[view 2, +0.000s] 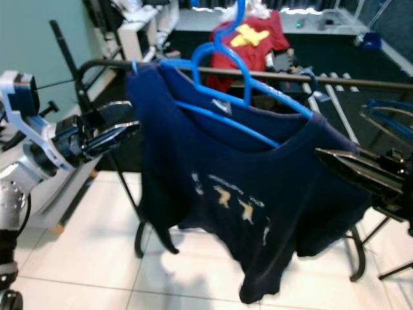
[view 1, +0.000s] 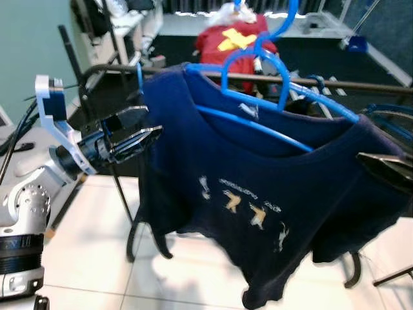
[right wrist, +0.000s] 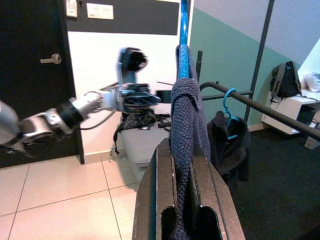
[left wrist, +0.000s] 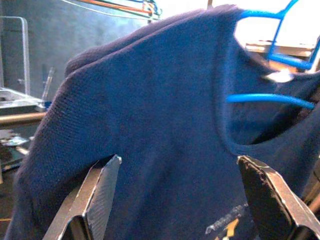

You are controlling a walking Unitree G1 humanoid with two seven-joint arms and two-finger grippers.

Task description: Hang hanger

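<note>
Your right hand (view 2: 335,158) is clamped on the shoulder of the navy shirt (view 1: 258,194), the cloth pinched between its fingers (right wrist: 155,200). That shirt rides on a blue hanger (view 1: 271,97) held up just in front of the rack's brown rail (view 2: 335,79), hook rising above it; whether the hook touches the rail you cannot tell. Your left hand (view 1: 139,132) waits spread wide, just beside the shirt's other shoulder.
</note>
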